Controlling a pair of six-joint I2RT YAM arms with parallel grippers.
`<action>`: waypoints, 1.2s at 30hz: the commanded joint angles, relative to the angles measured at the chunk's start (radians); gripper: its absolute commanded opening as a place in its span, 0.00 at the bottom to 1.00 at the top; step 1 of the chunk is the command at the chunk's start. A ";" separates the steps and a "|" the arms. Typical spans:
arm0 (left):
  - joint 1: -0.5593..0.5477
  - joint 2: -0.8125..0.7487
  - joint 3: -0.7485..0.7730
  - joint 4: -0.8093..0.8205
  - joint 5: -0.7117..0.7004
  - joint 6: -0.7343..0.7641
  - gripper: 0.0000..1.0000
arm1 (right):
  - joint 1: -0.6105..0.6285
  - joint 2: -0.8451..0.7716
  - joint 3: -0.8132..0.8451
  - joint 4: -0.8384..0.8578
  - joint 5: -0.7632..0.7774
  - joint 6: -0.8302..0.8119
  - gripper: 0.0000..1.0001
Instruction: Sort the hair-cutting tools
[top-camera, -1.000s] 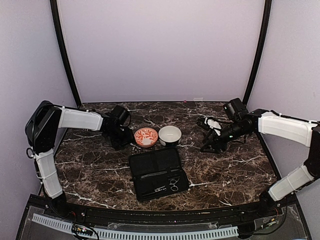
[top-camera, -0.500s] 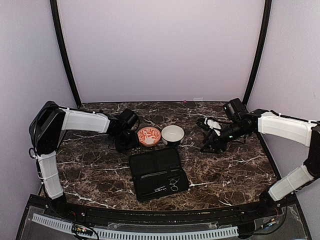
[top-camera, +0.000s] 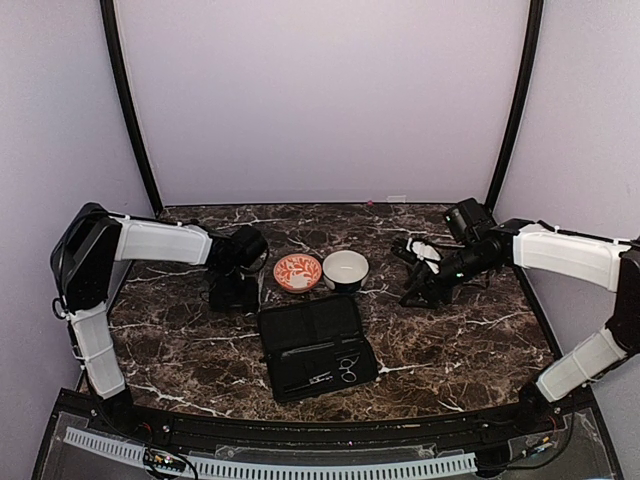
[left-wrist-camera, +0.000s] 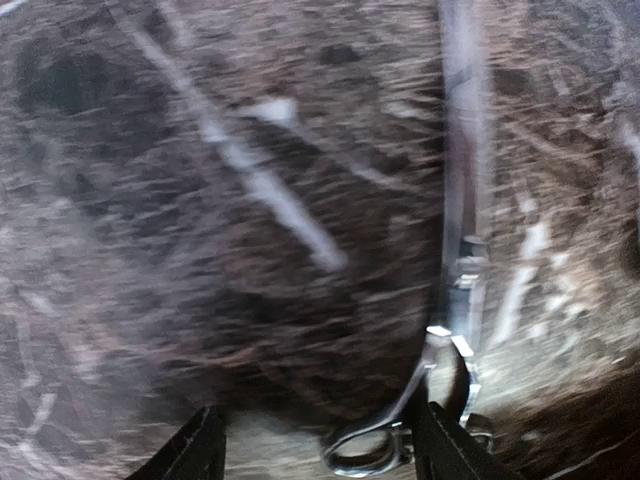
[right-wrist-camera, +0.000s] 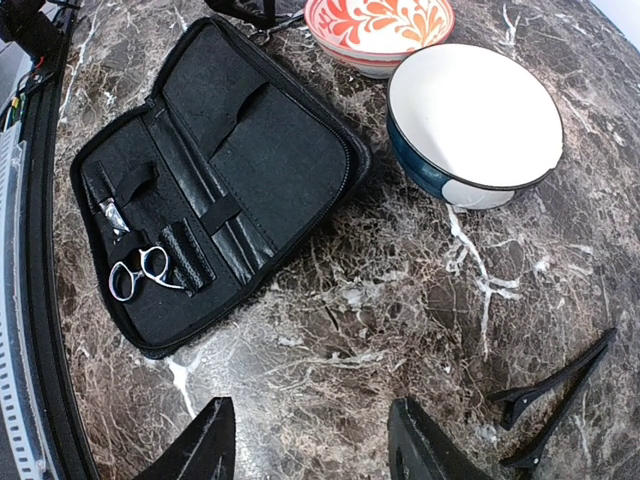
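A pair of silvery scissors (left-wrist-camera: 462, 250) lies on the marble in the blurred left wrist view, its ring handle (left-wrist-camera: 365, 452) between my left gripper's fingertips, close to the right one. My left gripper (left-wrist-camera: 318, 455) (top-camera: 229, 297) is open and low over the table, left of the orange-patterned bowl. Another pair of scissors (right-wrist-camera: 135, 273) (top-camera: 347, 368) sits strapped in the open black case (top-camera: 300, 325) (right-wrist-camera: 270, 150), beside slim dark tools (top-camera: 306, 350). My right gripper (right-wrist-camera: 310, 445) (top-camera: 412, 296) hangs open over bare marble right of the case.
An orange-patterned bowl (top-camera: 296, 272) (right-wrist-camera: 380, 25) and a white bowl (top-camera: 345, 269) (right-wrist-camera: 470, 115) stand side by side behind the case. Two black hair clips (right-wrist-camera: 560, 395) lie on the marble behind my right gripper.
My left gripper swung right towards the orange bowl, then back left and a little nearer. The right arm has barely moved.
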 joint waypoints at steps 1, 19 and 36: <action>0.069 -0.097 -0.071 -0.141 -0.083 0.067 0.65 | 0.012 0.013 0.017 -0.001 0.007 -0.007 0.51; 0.106 -0.348 -0.092 -0.090 0.102 0.499 0.35 | 0.053 0.038 0.028 -0.009 0.030 -0.010 0.49; 0.164 -0.082 0.068 -0.128 0.083 0.548 0.57 | 0.064 0.035 0.023 -0.020 0.058 -0.024 0.45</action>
